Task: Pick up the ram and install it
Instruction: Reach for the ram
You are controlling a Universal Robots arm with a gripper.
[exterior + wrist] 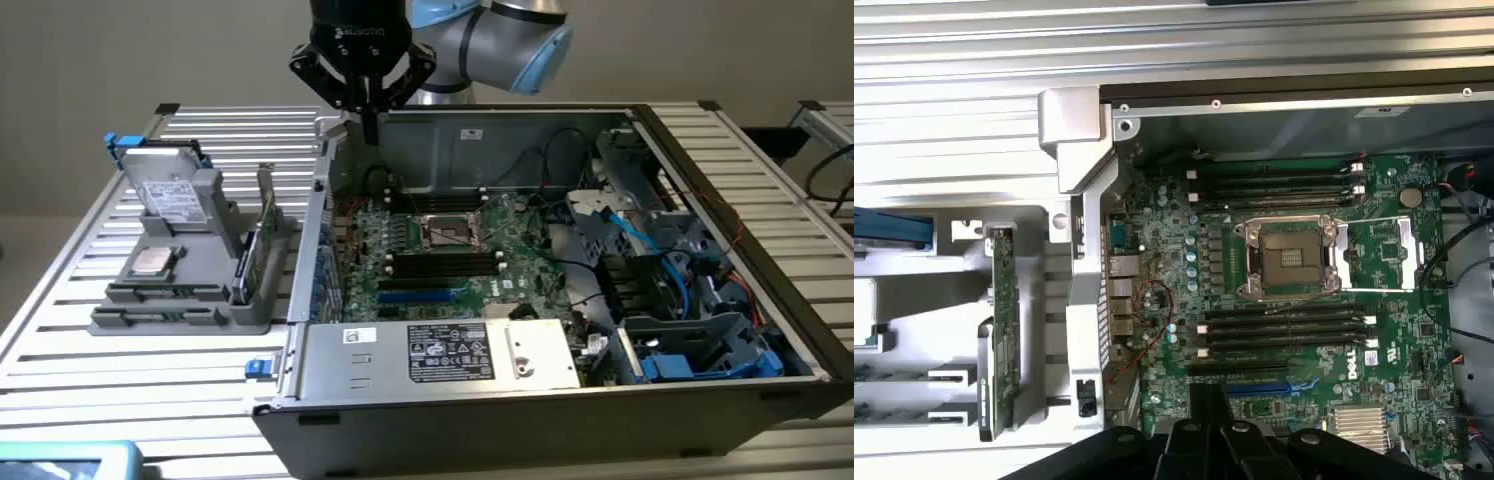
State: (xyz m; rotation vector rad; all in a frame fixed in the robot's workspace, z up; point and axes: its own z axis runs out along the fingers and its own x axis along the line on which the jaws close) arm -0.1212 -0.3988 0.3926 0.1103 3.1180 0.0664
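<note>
The gripper (370,128) hangs with its jaws clenched on nothing, tips pointing down over the far corner of the open computer case (534,415), apparently so it can look over the motherboard (1184,270). In the wrist view, white lettering that looks like "DELL" sits by the black memory slots (1284,330), which flank the open CPU socket (1291,258). The ram (1004,330) stands on edge outside the case in a grey fixture (187,315), probably so its upper edge can be grasped. The case's label sticker (451,353) carries unreadable print.
</note>
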